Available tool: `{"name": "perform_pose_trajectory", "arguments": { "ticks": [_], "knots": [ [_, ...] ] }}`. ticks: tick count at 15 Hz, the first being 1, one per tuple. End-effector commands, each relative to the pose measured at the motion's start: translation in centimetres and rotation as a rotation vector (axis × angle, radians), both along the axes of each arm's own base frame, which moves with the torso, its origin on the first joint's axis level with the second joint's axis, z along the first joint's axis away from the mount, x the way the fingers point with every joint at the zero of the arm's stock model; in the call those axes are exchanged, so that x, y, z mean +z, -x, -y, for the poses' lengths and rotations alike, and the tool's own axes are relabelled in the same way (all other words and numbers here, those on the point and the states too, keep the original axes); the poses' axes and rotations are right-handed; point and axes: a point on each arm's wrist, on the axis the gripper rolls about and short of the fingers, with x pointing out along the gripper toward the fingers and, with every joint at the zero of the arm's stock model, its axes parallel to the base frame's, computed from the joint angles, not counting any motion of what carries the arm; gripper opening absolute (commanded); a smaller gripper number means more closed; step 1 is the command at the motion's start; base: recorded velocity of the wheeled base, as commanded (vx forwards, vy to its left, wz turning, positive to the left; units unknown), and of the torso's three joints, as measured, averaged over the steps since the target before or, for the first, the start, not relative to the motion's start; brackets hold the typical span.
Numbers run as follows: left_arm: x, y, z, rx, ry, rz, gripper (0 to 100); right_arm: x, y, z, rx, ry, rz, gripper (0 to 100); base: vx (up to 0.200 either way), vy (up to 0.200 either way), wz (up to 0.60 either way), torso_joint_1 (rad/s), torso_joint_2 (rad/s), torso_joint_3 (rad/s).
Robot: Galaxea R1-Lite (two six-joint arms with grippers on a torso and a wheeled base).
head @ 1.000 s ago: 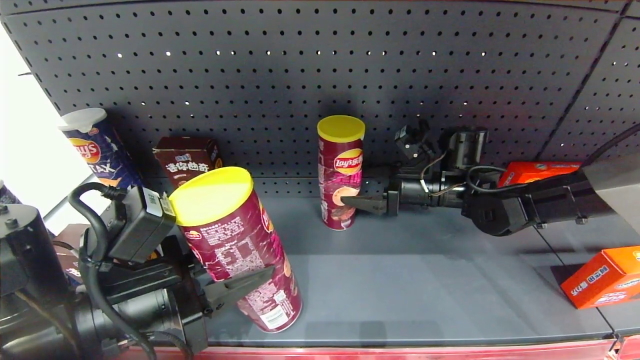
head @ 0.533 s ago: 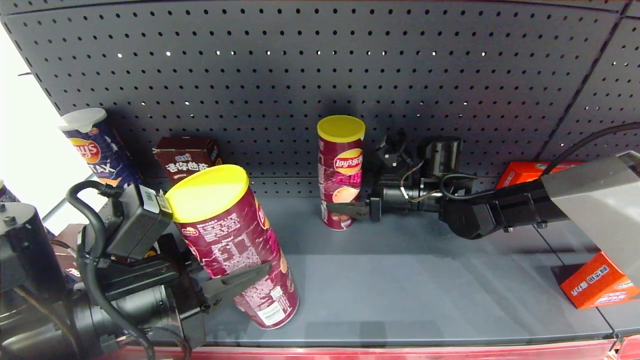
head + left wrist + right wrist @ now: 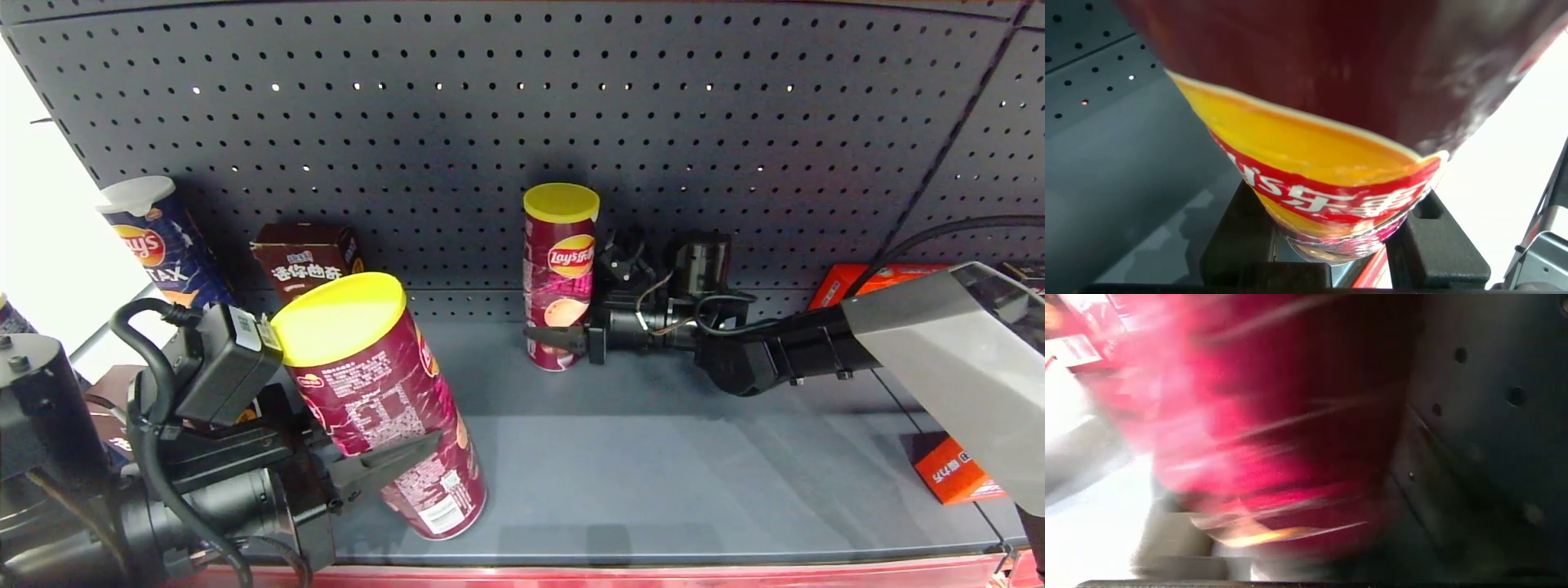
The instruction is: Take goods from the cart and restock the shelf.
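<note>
A maroon chips can with a yellow lid [image 3: 384, 400] leans tilted over the shelf's front left, its base near the grey shelf floor [image 3: 669, 465]. My left gripper [image 3: 400, 445] is shut on its lower body; in the left wrist view the can [image 3: 1331, 163] sits between the jaws. A second, matching can [image 3: 559, 278] stands upright near the pegboard. My right gripper [image 3: 549, 327] reaches in from the right, open, with one finger across the can's front and the other hidden behind it. The right wrist view shows that can [image 3: 1282, 433] very close.
A blue chips can [image 3: 155, 245] and a brown box [image 3: 306, 257] stand at the back left. Orange boxes sit at the back right [image 3: 865, 282] and front right [image 3: 951, 482]. The pegboard [image 3: 522, 122] closes the back. The middle of the shelf floor is bare.
My right arm has slid left, its fingers reaching further around the far can, which shifted slightly toward the pegboard. The left gripper and its can barely moved.
</note>
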Motion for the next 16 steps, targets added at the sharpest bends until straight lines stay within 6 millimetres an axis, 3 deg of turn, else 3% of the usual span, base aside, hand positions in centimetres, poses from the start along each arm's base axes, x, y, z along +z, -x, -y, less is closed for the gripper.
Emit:
{"name": "perform_pose_trajectory", "arguments": {
  "ticks": [1,7,11,16],
  "knots": [
    [0.0,0.0,0.0,0.000,0.000,-0.001,0,-0.4,0.0,-0.3,0.006,0.004,-0.008,0,0.000,0.000,0.00,0.000,0.00,0.000],
    [0.0,0.0,0.0,0.001,0.006,-0.007,0,2.9,2.9,0.9,-0.030,-0.007,0.015,0,0.000,0.000,0.00,0.000,0.00,0.000],
    [-0.5,0.3,-0.4,0.010,-0.001,-0.022,0,5.6,9.1,3.1,-0.077,0.000,0.001,0,0.000,0.000,0.00,0.000,0.00,0.000],
    [-0.7,0.6,-0.6,0.014,-0.002,-0.026,0,5.4,16.1,4.6,-0.144,-0.021,-0.039,0,0.000,0.000,0.00,0.000,0.00,0.000]
  ]
}}
